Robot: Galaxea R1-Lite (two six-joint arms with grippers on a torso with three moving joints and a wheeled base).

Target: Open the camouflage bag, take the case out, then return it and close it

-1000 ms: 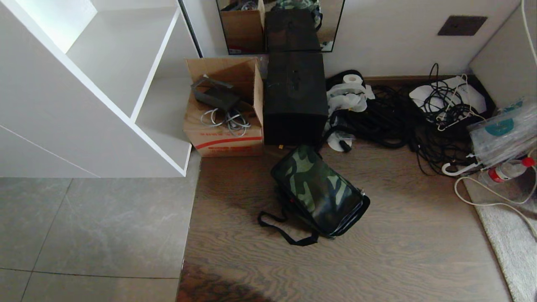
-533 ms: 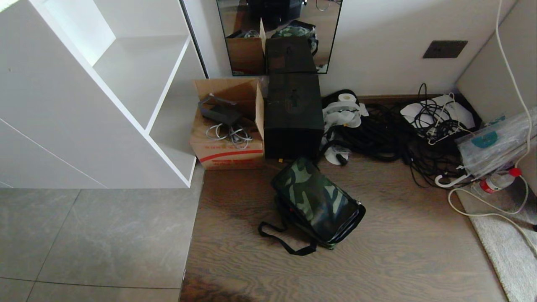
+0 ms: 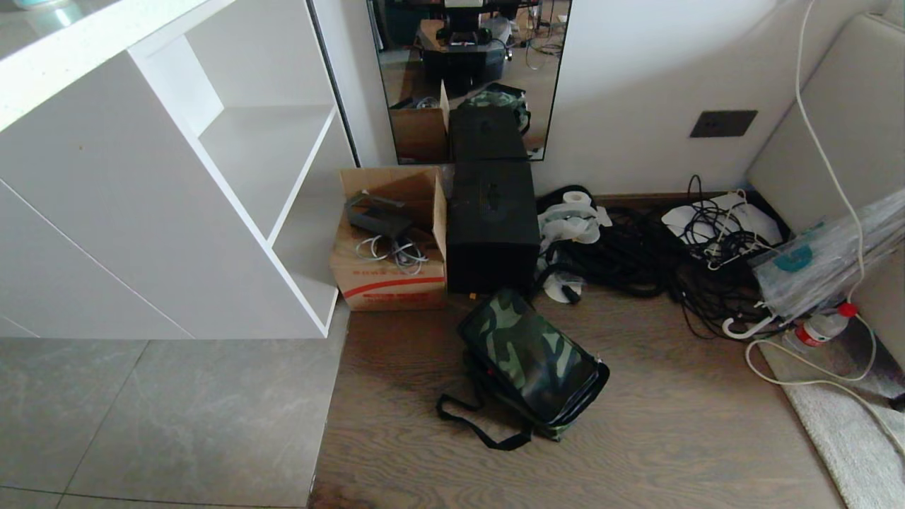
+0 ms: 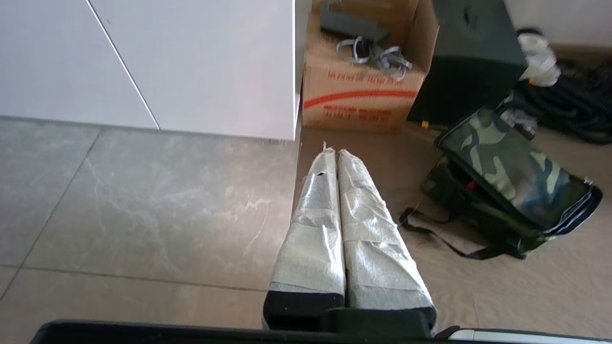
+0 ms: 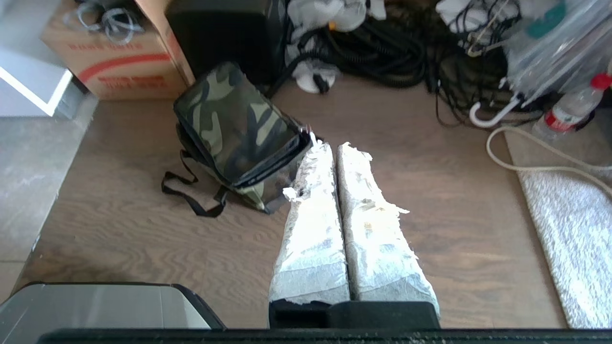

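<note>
- Wood-grain floor covers the near right of the scene; grey tile covers the near left.
- Left gripper hangs above the seam between tile and wood, its taped fingers pressed together, holding nothing.
- Right gripper hangs above the wood just right of the bag, taped fingers together, holding nothing; neither arm shows in the head view.
- Bag lies flat on the wood near the middle, camouflage flap up and closed, turned at an angle, its black strap trailing toward the near left.
- Case is not visible in any view.
- Rug lies at the near right edge, a white cable running over it.
- Carton stands just beyond the bag to the left, open, with grey cables and a dark device inside.
- Black box stands touching the carton's right side, its near face just beyond the bag's far corner.
- Black cables lie heaped right of the box, with a tape roll and white wrapping among them.
- Bottle with a red cap lies at the far right beside a clear umbrella.
- White shelf fills the far left.
- Mirror leans on the far wall behind the box.
</note>
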